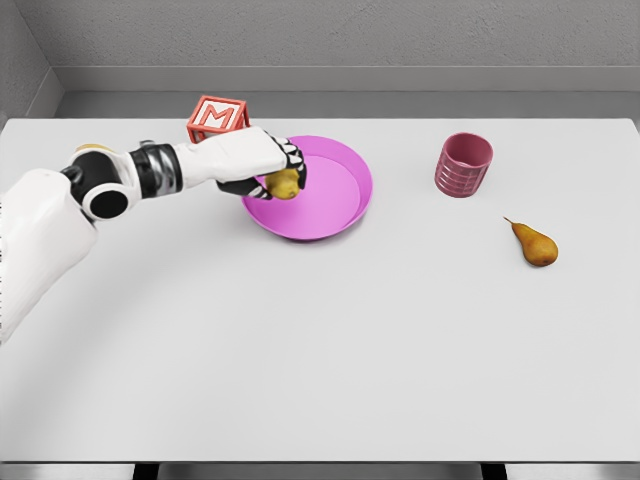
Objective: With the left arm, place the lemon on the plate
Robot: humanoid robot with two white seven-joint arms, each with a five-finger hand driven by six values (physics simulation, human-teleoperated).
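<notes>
left hand curled around the lemon, holding it over the left rim area of the plate, not clearly resting on it

risks as I see them:
- release this close to the rim, lemon could roll out onto the table
- fingers dragging the plate edge on opening could tip or shift it
- forearm passes just beside the letter block, a sloppy retreat could knock it

cup and pear well clear

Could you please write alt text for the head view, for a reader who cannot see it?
The robot's left hand holds a lemon over the left edge of a magenta plate on a white table. A red letter block sits behind the hand; a pink cup and a pear stand apart to the right.
</notes>
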